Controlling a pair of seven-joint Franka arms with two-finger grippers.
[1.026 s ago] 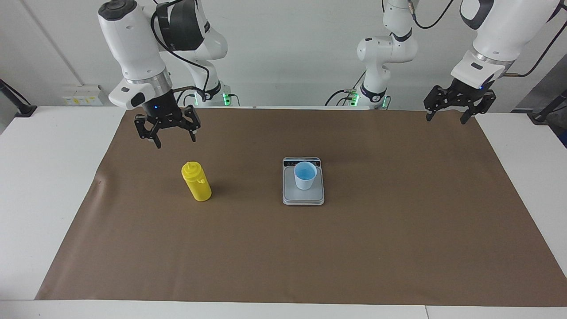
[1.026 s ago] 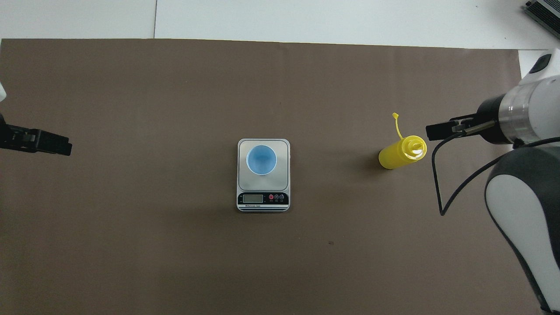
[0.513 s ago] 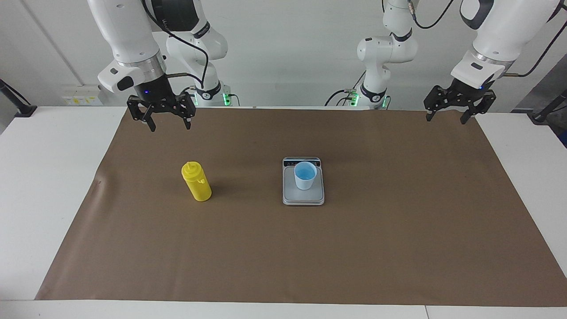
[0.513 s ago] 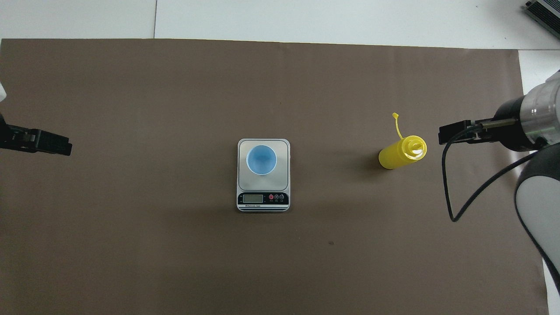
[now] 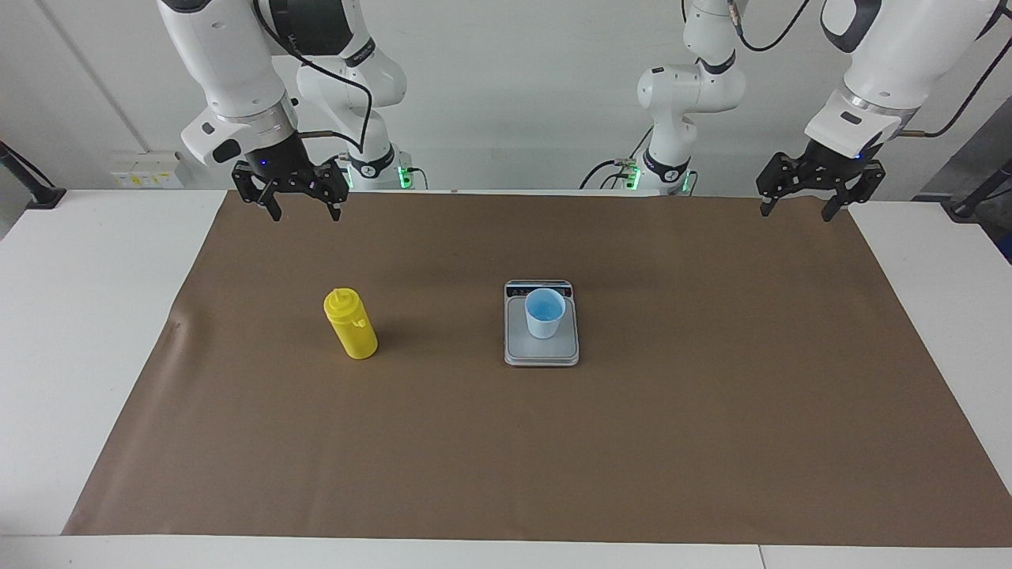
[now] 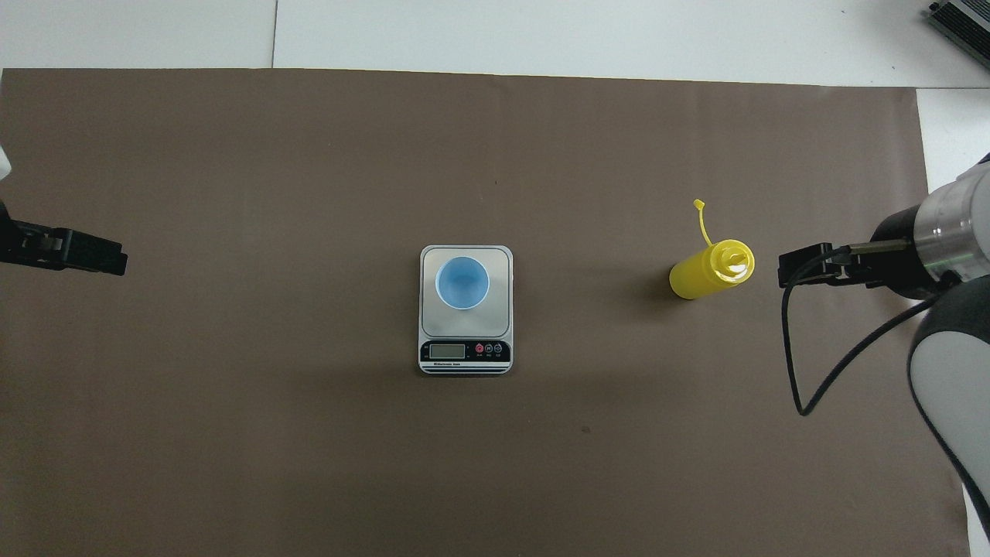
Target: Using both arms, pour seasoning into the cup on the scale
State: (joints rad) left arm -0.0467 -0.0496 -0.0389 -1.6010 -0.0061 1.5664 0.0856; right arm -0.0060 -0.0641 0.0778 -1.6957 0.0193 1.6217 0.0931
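At the right arm's end of the table the right gripper (image 5: 303,213) hangs in the air over the side of the brown mat (image 5: 711,442), about midway between its front and back edges, its 2 black fingers spread apart and pointing down, holding nothing; the white, glossy arm above it carries a loop of black cable. Toward the middle of the mat from it stands the seasoning (image 5: 350,324), a smooth yellow plastic squeeze bottle, cylindrical, upright, with a pointed nozzle top; in the overhead view a thin tether runs from its neck to a small yellow cap (image 6: 699,204) that sticks out in the air. The bottle stands free, well apart from the gripper. Near the middle of the mat lies the scale (image 5: 541,352), a flat rectangle with rounded corners, its platform matte silver-grey, its dark display strip on the short edge nearest the robots. On the platform stands the cup (image 5: 545,313), small, tapered, pale blue outside and brighter blue inside, upright, without a handle. The mat itself is dull, papery and flat, laid on a smooth white table (image 5: 79,316). At the left arm's end the left gripper (image 5: 798,209) waits in the air over the mat's side, about midway between its front and back edges, its 2 fingers likewise apart and empty
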